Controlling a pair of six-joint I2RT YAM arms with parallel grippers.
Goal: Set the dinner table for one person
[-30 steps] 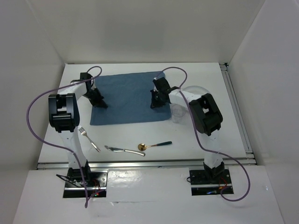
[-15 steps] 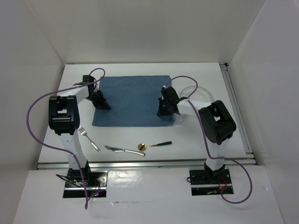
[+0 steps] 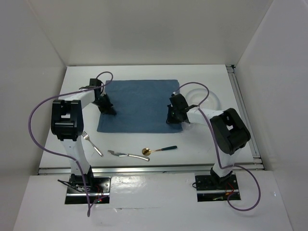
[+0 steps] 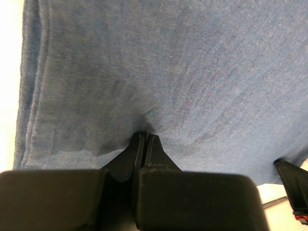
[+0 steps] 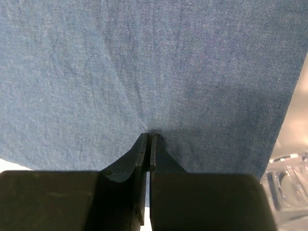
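A blue cloth placemat [image 3: 139, 103] lies flat on the white dinner table [image 3: 144, 72]. My left gripper [image 3: 108, 110] is shut on the mat's left edge, and the left wrist view shows the cloth puckered at my closed left gripper [image 4: 146, 135]. My right gripper [image 3: 172, 119] is shut on the mat near its front right corner, where my closed right gripper [image 5: 150, 135] presses into the fabric [image 5: 144, 62]. A fork [image 3: 91, 143], a knife [image 3: 127, 154] and a gold spoon with a dark handle [image 3: 159, 150] lie in front of the mat.
A clear glass object [image 5: 288, 180] sits just past the mat's right edge, by the right gripper. A pale round dish rim [image 3: 214, 97] shows behind the right arm. Metal rails run along the table's right edge [image 3: 243, 115] and front edge [image 3: 149, 167].
Both grippers have moved to the right and the placemat has slid that way with them. The cutlery has not moved.
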